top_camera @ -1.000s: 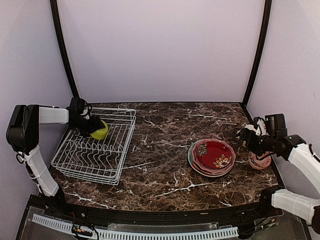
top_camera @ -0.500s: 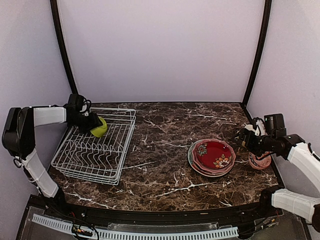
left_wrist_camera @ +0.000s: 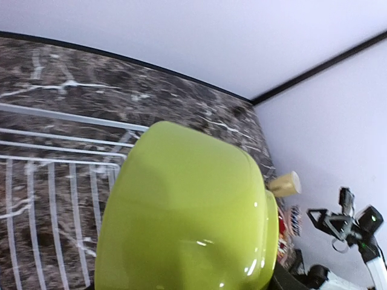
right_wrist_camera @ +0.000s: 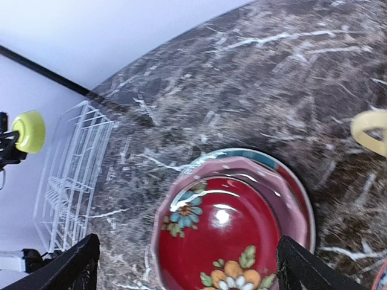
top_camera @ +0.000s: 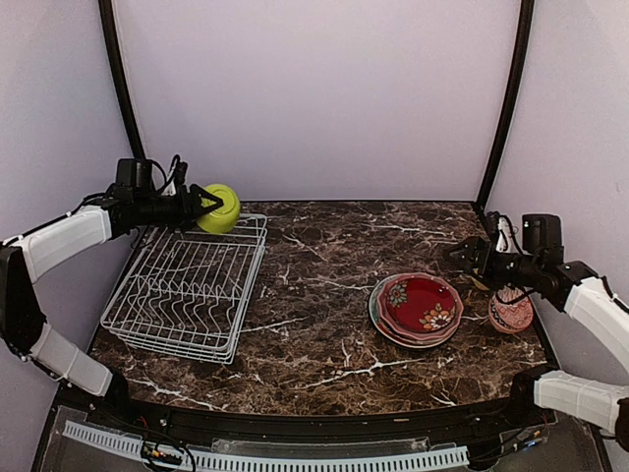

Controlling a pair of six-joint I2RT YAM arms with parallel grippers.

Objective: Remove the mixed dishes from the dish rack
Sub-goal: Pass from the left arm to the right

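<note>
While left pincer (top_camera: pixel 203 205) holds lime-green bowl (top_camera: pixel 225 208) | above dish rack (top_camera: pixel 187 287) far edge

Lime-green bowl (top_camera: pixel 220 207), white wire rack (top_camera: pixel 187 287), dark red floral plate (top_camera: pixel 423 305), brown white-veined table (top_camera: pixel 314 295).

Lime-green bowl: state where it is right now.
In the top view, far left, the lime-green bowl is held aloft by the left gripper over the far end of the dish rack.

left wrist: lime-green bowl (left_wrist_camera: pixel 187 211) cut at bottom edge, hides fingers of left hand (top_camera: pixel 203 205) | right wrist: pale yellow mug (right_wrist_camera: pixel 370 132) cut by right edge, 3 plates (right_wrist_camera: pixel 230 223) by bottom edge | top: red-white bowl (top_camera: pixel 513 315) partly behind right arm (top_camera: pixel 590 300)
</note>
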